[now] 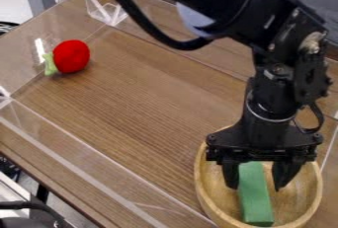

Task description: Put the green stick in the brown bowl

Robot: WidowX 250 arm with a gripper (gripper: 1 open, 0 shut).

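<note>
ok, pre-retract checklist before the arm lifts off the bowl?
1. gripper open: ok, jaws stand apart on either side of the stick.
2. green stick inside the brown bowl: ok, it lies within the rim.
3. Stick free of the fingers: cannot tell, the fingertips sit close beside its upper end.
4. Stick lying flat on the bowl floor: cannot tell from this one view.
5. Bowl fully on the table: cannot tell, its lower edge is cut off by the frame.

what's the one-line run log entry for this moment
stage: release | gripper: open, pointing down over brown bowl | green stick: lying inside bowl, between the fingers, not gripped | red object: far corner, untouched
</note>
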